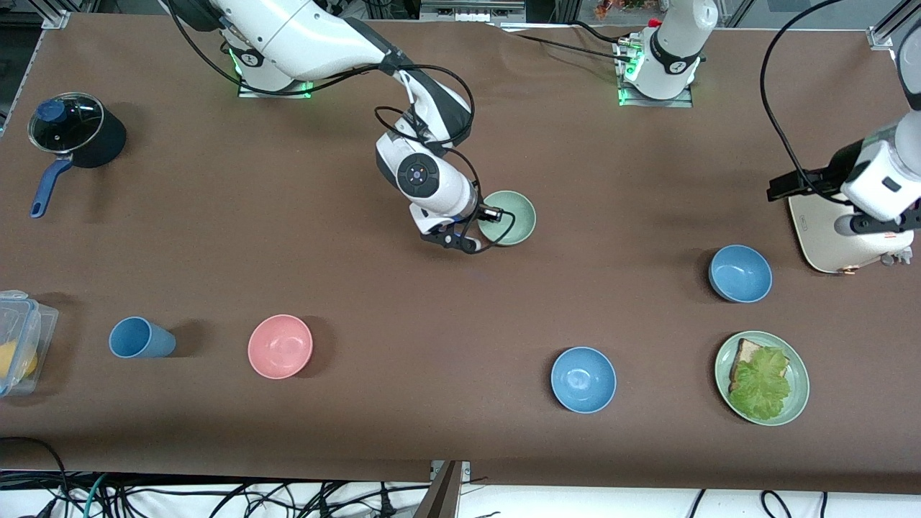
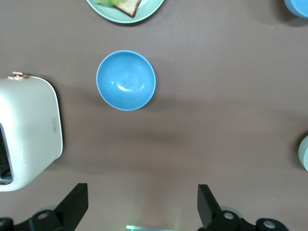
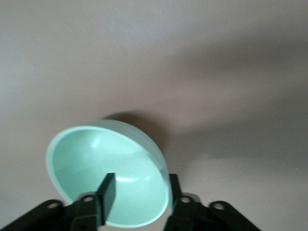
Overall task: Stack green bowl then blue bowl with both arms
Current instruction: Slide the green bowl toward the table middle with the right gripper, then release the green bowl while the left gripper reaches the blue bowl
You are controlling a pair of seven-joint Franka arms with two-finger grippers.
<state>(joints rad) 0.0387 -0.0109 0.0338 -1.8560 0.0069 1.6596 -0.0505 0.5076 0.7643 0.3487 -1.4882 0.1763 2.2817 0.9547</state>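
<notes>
Right tool (image 1: pixel 481 232) (image 3: pixel 139 190) opening at the rim of the green bowl (image 1: pixel 512 216) (image 3: pixel 108 173), one finger (image 3: pixel 107 192) inside, the other outside, near the middle of the worktop (image 1: pixel 360 288), closer to the edge where the arm bases stand. Bowl tilted in the right wrist view, a shadow on the surface under it.

Left tool (image 2: pixel 142 204) spread wide, nothing between its fingers (image 2: pixel 72 204), up over the worktop's end on the left arm's side, beside a cream toaster (image 1: pixel 835 237) (image 2: pixel 26 130). Below it, one blue bowl (image 1: pixel 740 273) (image 2: pixel 126 80). Second blue bowl (image 1: pixel 583 379) nearer the front edge.
</notes>
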